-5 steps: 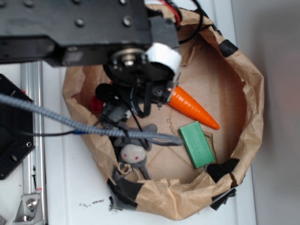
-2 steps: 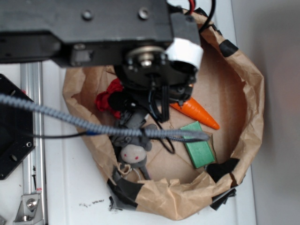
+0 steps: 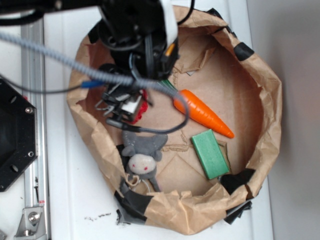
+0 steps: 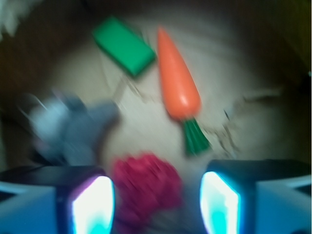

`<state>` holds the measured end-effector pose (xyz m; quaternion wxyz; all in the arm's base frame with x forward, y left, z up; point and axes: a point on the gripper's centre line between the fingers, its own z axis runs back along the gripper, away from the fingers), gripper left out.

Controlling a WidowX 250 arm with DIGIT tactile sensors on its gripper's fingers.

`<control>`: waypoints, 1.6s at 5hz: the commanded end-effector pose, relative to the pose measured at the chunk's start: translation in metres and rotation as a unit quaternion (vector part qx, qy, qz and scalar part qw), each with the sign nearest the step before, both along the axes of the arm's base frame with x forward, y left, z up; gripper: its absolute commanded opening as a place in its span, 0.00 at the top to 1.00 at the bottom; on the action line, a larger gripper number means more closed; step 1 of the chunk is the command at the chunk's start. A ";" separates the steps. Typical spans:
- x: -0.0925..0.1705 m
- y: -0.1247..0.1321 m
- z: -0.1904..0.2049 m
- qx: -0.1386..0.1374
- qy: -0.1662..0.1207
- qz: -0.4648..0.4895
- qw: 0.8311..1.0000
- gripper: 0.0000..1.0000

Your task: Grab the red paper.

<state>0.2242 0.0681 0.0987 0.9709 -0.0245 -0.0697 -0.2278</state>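
1. Hand [image 4: 157, 200]: in the wrist view the two pale-lit fingers [image 4: 92, 202] are spread wide, one on each side of the frame's lower edge. Nothing is pinched between them.
2. Target: the bright red crumpled ball of tissue-like paper [image 4: 146, 187] lies in the gap between the fingers, nearer the left one. View is blurred; I cannot tell whether either finger touches it. In the exterior view only a sliver of red [image 3: 143, 109] shows under the hand, close to the left wall of the big brown paper sheet with black tape [image 3: 265, 85] folded up into a nest.
3. Just beyond the red paper: grey plush toy animal with a pale face [image 3: 142, 157], toward the nest's near-left wall.
4. Farther: orange toy carrot with green top [image 3: 202, 112], lying mid-floor, its top close beside the hand.
5. Farthest: green rectangular block [image 3: 210, 153], beside the carrot's tip.
6. Progress (judgement): approach still under way, with the hand straddling the target. Left: lower, close on the paper, lift. Grasp not yet made.
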 end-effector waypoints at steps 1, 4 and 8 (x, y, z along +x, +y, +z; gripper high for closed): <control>-0.016 -0.003 -0.029 -0.027 0.039 -0.069 0.997 0.00; -0.027 -0.013 -0.052 -0.025 0.059 -0.060 0.996 0.00; 0.013 -0.060 -0.070 -0.008 0.041 -0.040 0.998 1.00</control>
